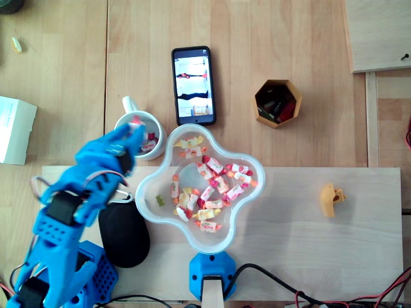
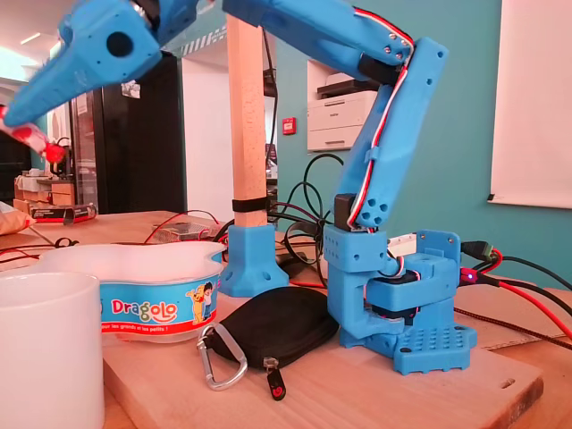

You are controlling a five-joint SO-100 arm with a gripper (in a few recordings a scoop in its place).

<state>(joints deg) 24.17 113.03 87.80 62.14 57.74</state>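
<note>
Hovering over the pale wooden desk (image 1: 289,218), the glossy blue plastic arm (image 1: 70,205) is, we judge, mid-carry. We see the lobed, translucent plastic bowl (image 1: 252,165) of sweets, and at its ten o'clock in the overhead view the smooth white ceramic mug (image 1: 149,115). Above the mug's rim the hand (image 1: 133,128) pinches a crinkly red-and-white wrapped candy (image 2: 31,136). Any release, we think, calls for the tips centred over that round mouth, clear of the rim.

Teal wall (image 2: 465,134) w/ printer (image 2: 335,112) behind, wood table (image 1: 270,38).
</note>
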